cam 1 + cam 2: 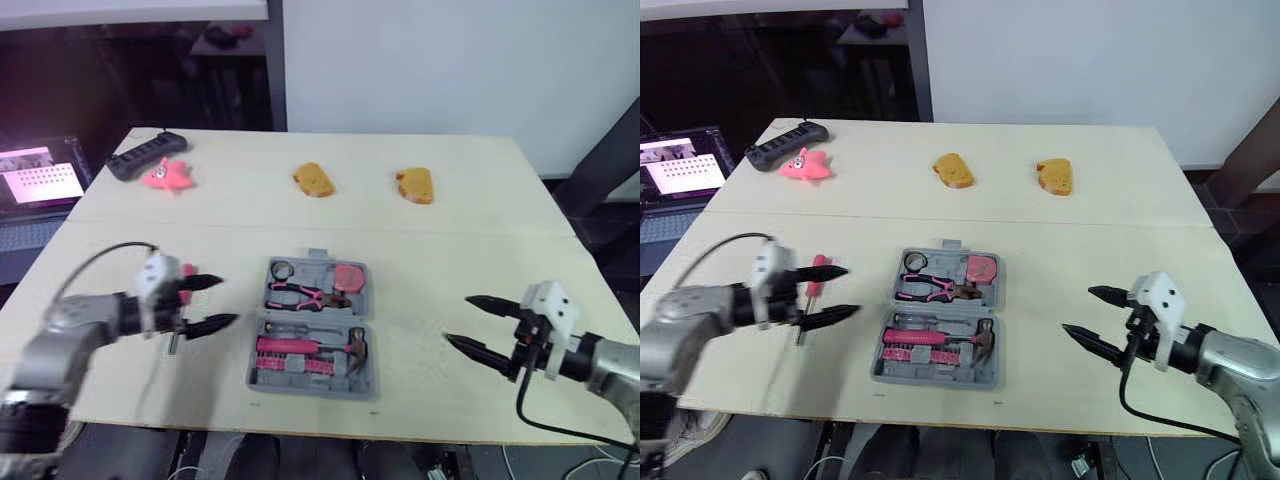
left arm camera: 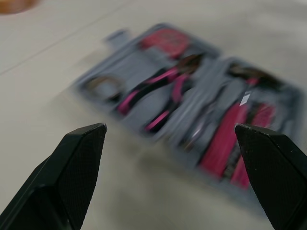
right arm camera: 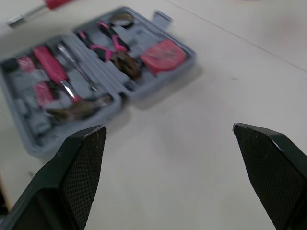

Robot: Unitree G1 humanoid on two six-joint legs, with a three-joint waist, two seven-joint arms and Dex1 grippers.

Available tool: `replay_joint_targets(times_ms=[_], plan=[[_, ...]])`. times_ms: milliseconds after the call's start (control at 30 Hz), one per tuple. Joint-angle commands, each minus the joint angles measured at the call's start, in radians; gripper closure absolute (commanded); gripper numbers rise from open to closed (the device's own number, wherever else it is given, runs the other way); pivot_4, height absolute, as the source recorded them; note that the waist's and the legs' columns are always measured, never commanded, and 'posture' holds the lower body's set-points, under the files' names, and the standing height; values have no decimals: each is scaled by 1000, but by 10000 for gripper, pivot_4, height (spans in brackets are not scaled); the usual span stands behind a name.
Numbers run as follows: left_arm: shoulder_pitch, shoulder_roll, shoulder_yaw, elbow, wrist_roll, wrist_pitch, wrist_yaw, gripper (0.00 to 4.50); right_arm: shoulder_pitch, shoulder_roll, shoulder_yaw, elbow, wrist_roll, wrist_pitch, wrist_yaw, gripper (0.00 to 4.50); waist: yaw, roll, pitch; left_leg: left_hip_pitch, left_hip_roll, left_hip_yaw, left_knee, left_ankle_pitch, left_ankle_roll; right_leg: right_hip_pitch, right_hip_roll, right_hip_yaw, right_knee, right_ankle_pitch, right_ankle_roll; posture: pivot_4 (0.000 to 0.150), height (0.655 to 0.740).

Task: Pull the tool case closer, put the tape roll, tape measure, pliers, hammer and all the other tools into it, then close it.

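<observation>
The tool case [image 1: 310, 389] is seen lying open and flat on the near middle of the desk [image 1: 450, 240], its two grey halves side by side, one nearer the robot and one farther. In the farther half a tape roll [image 1: 282, 269] is set at the left corner, the pink-handled pliers [image 1: 305, 295] are laid across the middle, and a pink tape measure [image 1: 347, 277] is seated at the right corner. In the nearer half a hammer [image 1: 355, 348] is placed at the right, with pink-handled tools [image 1: 285, 346] lined up beside it.

A red-handled screwdriver [image 1: 812, 290] is left outside the case, on the desk to its left. The left hand [image 1: 228, 300] is held over this screwdriver with its two black fingers spread apart; the tool is not touched. The right hand [image 1: 457, 318] is held well above the desk surface, well apart from the case on its right, its fingers likewise spread and nothing between them.

Along the far side of the desk two orange bread-like pieces [image 1: 314, 180] [image 1: 415, 185] are set apart from each other, and a pink toy [image 1: 167, 175] is placed just beside a black power strip [image 1: 145, 155] at the far left corner
</observation>
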Motion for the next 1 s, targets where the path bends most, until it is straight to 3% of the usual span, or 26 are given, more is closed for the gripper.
replay_joint_targets(times_ms=[33,267,733,1000], plan=[[-58,-46,-97,-3,38,-14,-22,9568,-25,14,17,-54,11,22,-40,0,-3,0,0,0,0,0,0,0,0,0,0,0,0,0,0,1500,7400],[-109,-135,-270,57,160,-107,-42,44878,-33,27,54,-105,8,49,-79,0,-11,0,0,0,0,0,1,0,0,0,0,0,0,0,0,1500,7400],[-113,-205,-356,107,259,-136,-13,44878,-38,27,78,-156,16,84,-115,0,-11,0,0,0,0,0,1,0,0,1,0,0,0,0,0,1500,7400],[-121,-206,-419,188,389,-147,61,44878,-21,23,74,-175,26,114,-125,0,-8,1,-1,2,0,-1,1,0,0,4,0,0,0,0,0,1500,7400]])
